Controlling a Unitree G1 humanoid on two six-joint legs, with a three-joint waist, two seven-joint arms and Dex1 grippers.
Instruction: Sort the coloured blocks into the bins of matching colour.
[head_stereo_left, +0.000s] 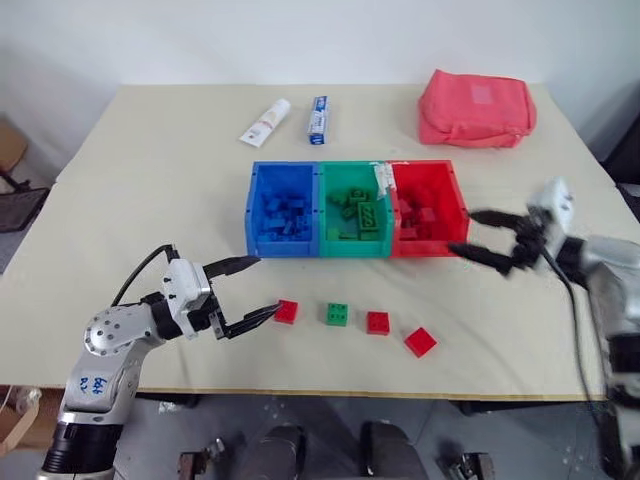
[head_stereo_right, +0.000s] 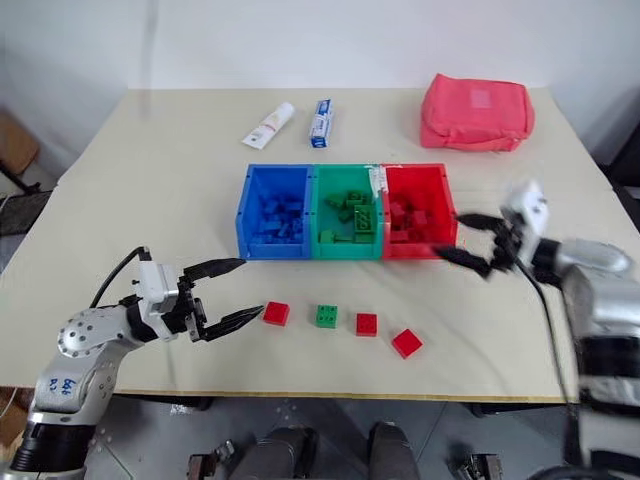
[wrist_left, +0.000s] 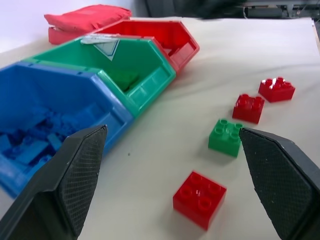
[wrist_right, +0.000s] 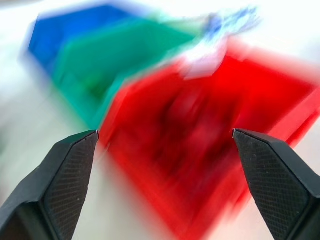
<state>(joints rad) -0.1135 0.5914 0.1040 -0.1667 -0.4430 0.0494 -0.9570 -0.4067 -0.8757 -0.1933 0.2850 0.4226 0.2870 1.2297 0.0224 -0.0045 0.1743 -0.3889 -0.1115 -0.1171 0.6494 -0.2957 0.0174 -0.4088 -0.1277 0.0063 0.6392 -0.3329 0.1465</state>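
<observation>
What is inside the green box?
The green bin holds a few green bricks lying loose on its floor, with bare floor showing between them. Its front wall hides whatever sits right against it.

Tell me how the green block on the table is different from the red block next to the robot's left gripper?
The green block is green and belongs in the green bin; the red block is red and belongs in the red bin. The red block lies right by the open left gripper, while the green block sits one place farther along the row. Both are small studded bricks, lying stud-side up on the table, not yet sorted.
</observation>
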